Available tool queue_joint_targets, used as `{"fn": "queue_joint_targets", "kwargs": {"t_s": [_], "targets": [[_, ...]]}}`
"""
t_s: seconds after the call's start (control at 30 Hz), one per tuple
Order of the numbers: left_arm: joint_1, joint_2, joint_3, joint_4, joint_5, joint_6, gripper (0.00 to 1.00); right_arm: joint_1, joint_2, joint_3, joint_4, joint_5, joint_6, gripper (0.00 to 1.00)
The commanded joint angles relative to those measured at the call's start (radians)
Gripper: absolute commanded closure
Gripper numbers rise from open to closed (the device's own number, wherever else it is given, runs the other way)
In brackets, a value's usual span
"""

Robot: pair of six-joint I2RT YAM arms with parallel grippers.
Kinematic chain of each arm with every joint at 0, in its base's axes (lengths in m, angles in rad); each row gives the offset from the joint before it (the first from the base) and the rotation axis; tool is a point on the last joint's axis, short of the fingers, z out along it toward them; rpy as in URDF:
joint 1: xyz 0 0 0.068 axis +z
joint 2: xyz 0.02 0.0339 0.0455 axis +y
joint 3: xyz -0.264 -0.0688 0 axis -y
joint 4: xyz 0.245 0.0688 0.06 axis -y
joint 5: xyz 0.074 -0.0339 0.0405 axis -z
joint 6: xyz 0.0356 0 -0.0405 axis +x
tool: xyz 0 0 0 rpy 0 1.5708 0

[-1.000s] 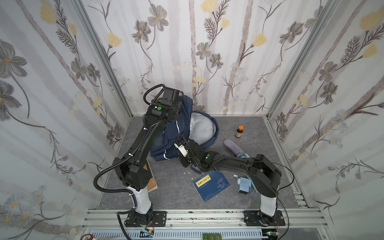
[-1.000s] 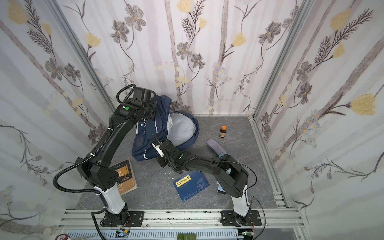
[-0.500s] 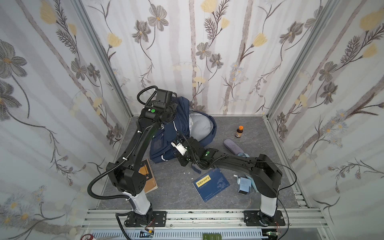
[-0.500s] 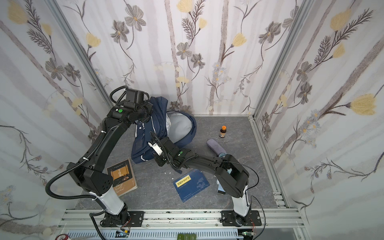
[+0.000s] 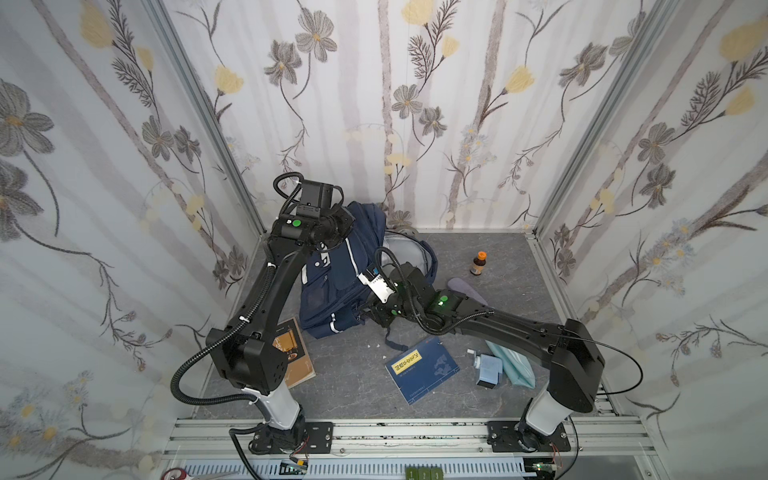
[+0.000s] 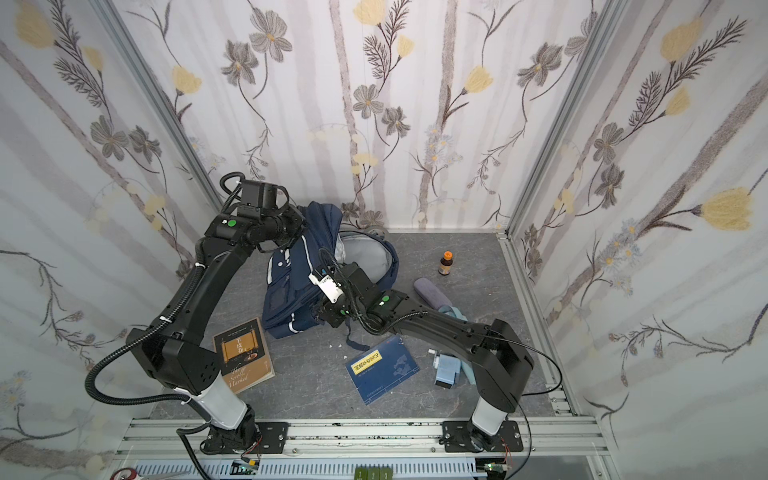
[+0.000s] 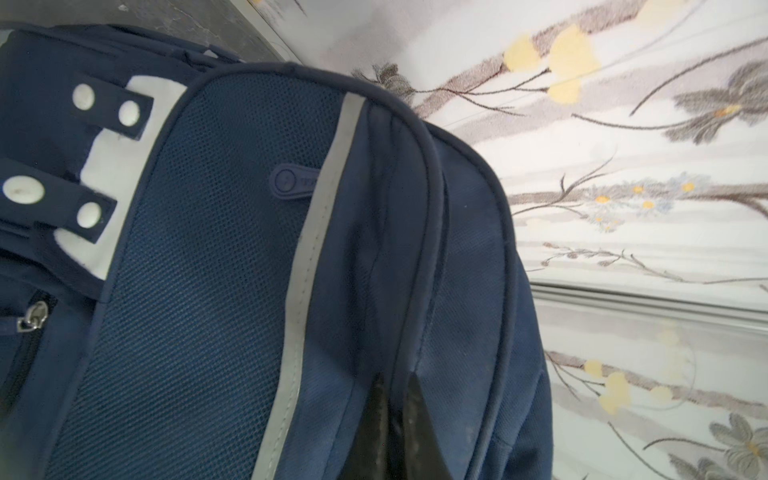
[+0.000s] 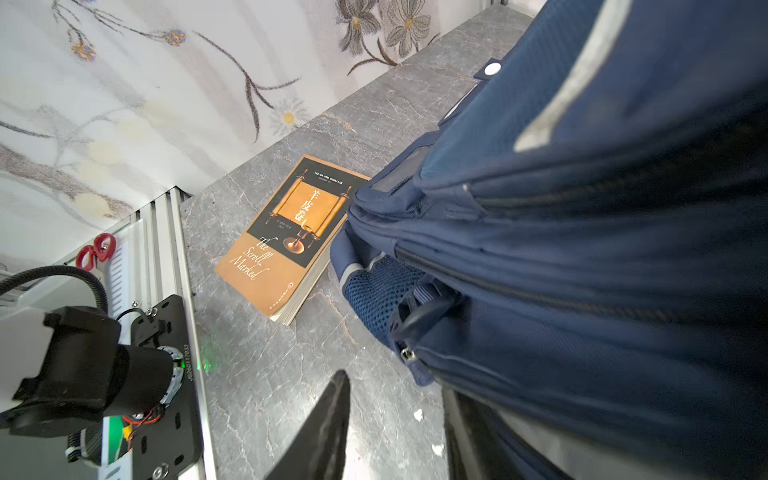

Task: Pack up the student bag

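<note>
The navy blue fabric student bag (image 5: 332, 286) stands propped nr the counter's (image 5: 353, 374) back-left corner. Left end effector (image 7: 397, 382) is pinched tight on its rim piping. Right end effector (image 8: 392, 401) is by the bag's base, jaws apart, nothing btwn. Brown paperback book (image 6: 243, 357) at the left edge reads "The Scroll Marked".

The left arm (image 5: 266, 299) and right arm (image 5: 511, 332) are built in black on pale grey columns (image 5: 275, 409) bolted to black plates (image 5: 321, 434). Ribbed black cables (image 5: 176, 374) are looped alongside. The left tool (image 7: 397, 419) and right tool (image 8: 395, 415) are tipped with black tapered fingers (image 8: 332, 415).
</note>
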Motion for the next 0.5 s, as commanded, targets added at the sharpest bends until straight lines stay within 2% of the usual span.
{"fn": "queue_joint_targets", "kwargs": {"t_s": [0.0,0.27,0.37,0.47], "targets": [[0.006,0.047,0.110,-0.047,0.057,0.212,1.00,-0.007,-0.075,-0.031,-0.016,-0.005,0.020,0.62],[0.008,0.255,0.572,-0.416,0.063,0.552,1.00,-0.046,-0.269,-0.173,-0.028,0.141,0.038,0.63],[0.008,0.245,0.572,-0.452,0.047,0.619,1.00,-0.067,-0.319,-0.193,-0.041,0.172,0.050,0.64],[0.007,0.230,0.572,-0.467,-0.014,0.675,1.00,-0.081,-0.369,-0.220,-0.035,0.218,0.053,0.64]]}}
